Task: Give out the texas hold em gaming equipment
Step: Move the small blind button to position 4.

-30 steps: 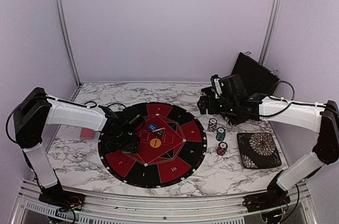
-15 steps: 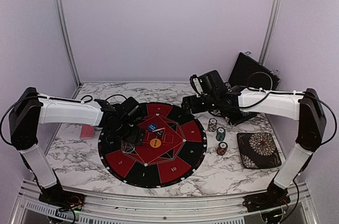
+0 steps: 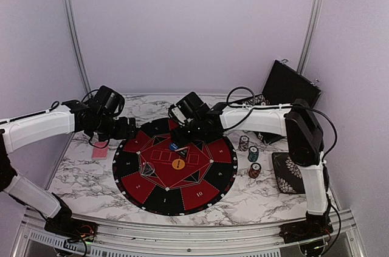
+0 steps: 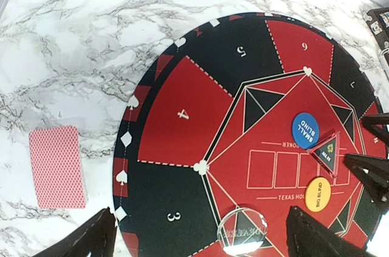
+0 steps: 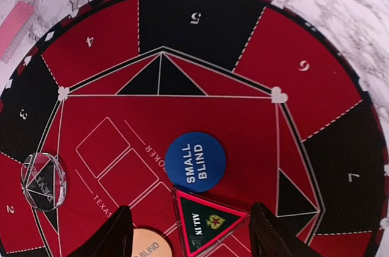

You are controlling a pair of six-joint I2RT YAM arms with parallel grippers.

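Note:
On the round red-and-black poker mat (image 3: 159, 199) lie a blue "small blind" disc (image 5: 196, 158), an orange disc (image 5: 146, 246), a clear dealer button (image 4: 243, 233) and a triangular "all in" marker (image 5: 206, 223). My right gripper (image 5: 191, 239) hovers over the mat's centre, open, its fingers either side of the triangle. My left gripper (image 4: 203, 245) is open and empty above the mat's left edge. A pink-backed card deck (image 4: 58, 166) lies on the marble to the left. Three striped chip stacks (image 3: 253, 154) stand right of the mat.
A black hinged case (image 3: 292, 85) stands open at the back right. The dark flower-patterned tray (image 3: 285, 169) sits right of the chips, partly behind my right arm. My right arm (image 3: 255, 117) reaches across the mat's far side.
My left gripper has drawn back from the mat's left half to its far-left edge. My right gripper has swung left from beside the chip stacks to the mat's centre.

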